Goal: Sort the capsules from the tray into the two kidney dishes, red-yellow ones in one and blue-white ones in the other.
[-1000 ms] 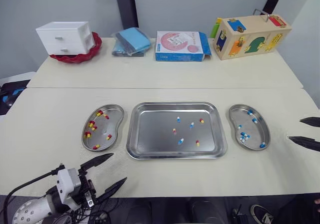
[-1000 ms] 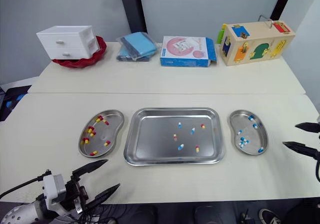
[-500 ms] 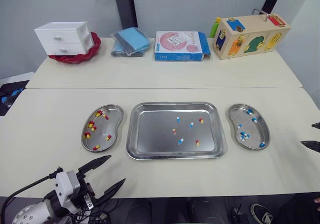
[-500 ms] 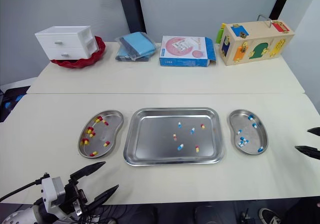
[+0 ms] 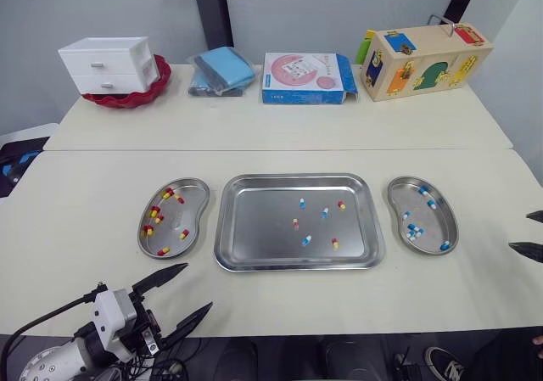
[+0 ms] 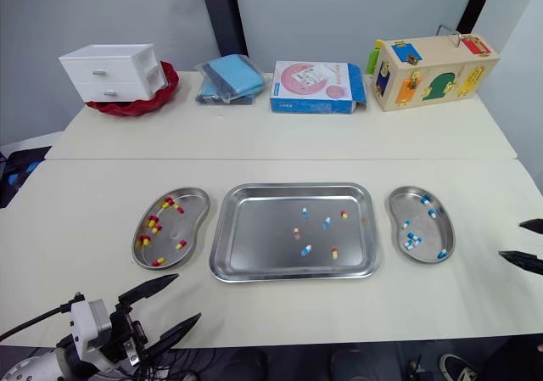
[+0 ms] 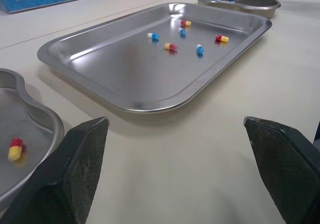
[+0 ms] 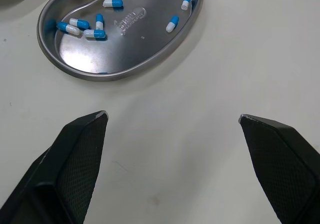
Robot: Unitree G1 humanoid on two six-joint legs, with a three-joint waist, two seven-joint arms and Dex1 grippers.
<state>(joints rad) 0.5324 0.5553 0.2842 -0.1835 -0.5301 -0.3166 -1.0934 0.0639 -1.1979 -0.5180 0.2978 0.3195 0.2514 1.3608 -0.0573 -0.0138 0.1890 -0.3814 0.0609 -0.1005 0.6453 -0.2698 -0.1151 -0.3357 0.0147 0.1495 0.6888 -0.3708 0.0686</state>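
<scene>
Six capsules (image 5: 306, 240) lie in the tray (image 5: 254, 228) at the middle of the desk (image 5: 85, 194), three red-yellow and three blue-white, just where they lay a second ago. At the tray's 9 o'clock the left dish (image 5: 191, 198) holds only red-yellow ones; at 3 o'clock the right dish (image 5: 393, 196) holds only blue-white. What changes is the right claw (image 5: 519, 231): it has drawn back toward 3 o'clock, beyond the right dish, spread and empty. The left claw (image 5: 198, 286), also spread and empty, hovers at 7 o'clock. We judge neither claw is committed yet, and six picks remain.
</scene>
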